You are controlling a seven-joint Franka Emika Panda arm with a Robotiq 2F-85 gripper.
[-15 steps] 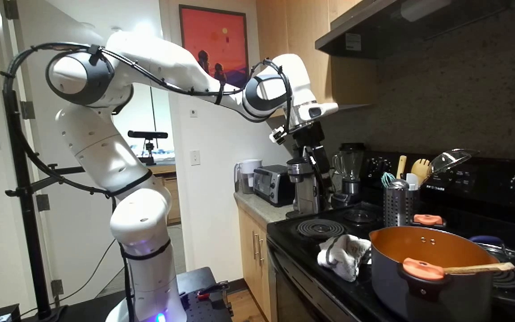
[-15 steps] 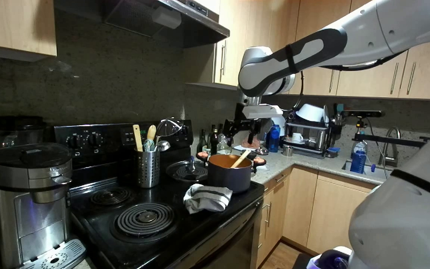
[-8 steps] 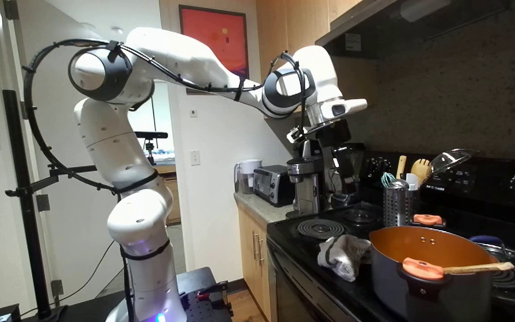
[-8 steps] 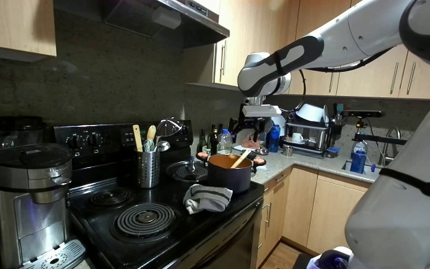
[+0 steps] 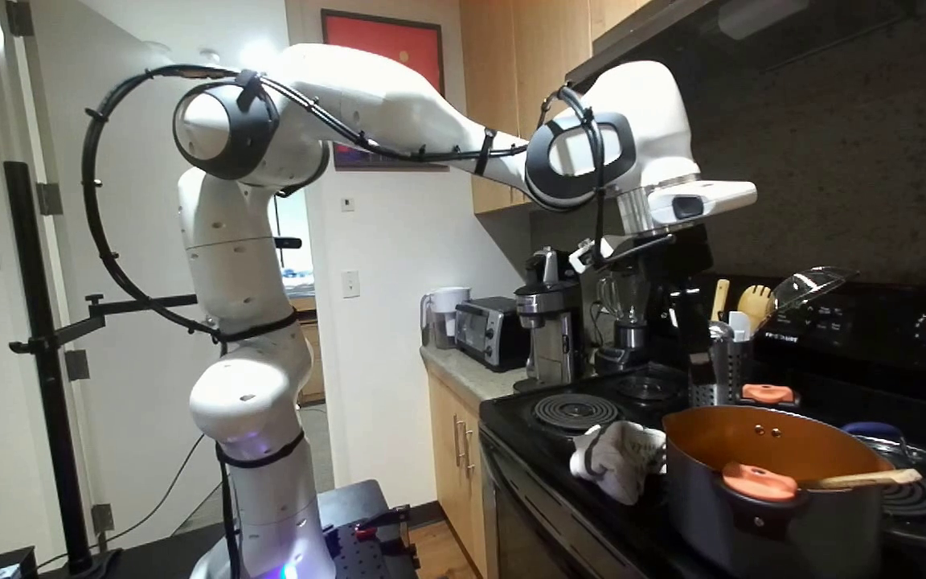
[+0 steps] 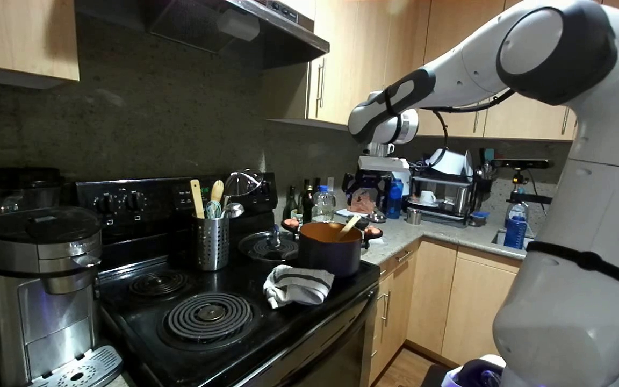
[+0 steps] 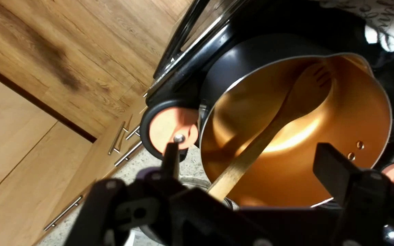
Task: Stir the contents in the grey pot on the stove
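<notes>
Blocking part of the grey pot (image 7: 286,174) in the wrist view, the gripper (image 7: 247,148) held its two fingers (image 7: 333,164) wide apart. The pot stood on the stove (image 6: 272,325), its lower wall (image 5: 696,507) cut off in an exterior view, with one slotted wooden spoon (image 7: 304,94) inside and two orange-topped handles (image 7: 164,124).

Pale counter (image 5: 461,375) in an exterior view, in order: pitcher (image 5: 448,314), toaster oven (image 5: 495,331), coffee maker (image 5: 546,330), blender (image 5: 628,322). Red framed picture (image 5: 387,32) on the wall, light switch (image 5: 351,284) lower down. In an exterior view, perforated utensil holder (image 6: 214,250) upright, with wooden utensils (image 6: 198,198), whisk (image 6: 214,209), ladle (image 6: 235,209). Striped towel (image 6: 299,285) crumpled. Dish rack (image 6: 444,181): white bowl (image 6: 448,162) tilted on top, white mug (image 6: 427,198) below; blue bottle (image 6: 394,200) just beside it. Dark bottles (image 6: 307,203) near a blue-capped clear bottle (image 6: 323,208). Range hood (image 6: 288,32) overhead. Wood-look floor (image 7: 91,44) in wrist view.
</notes>
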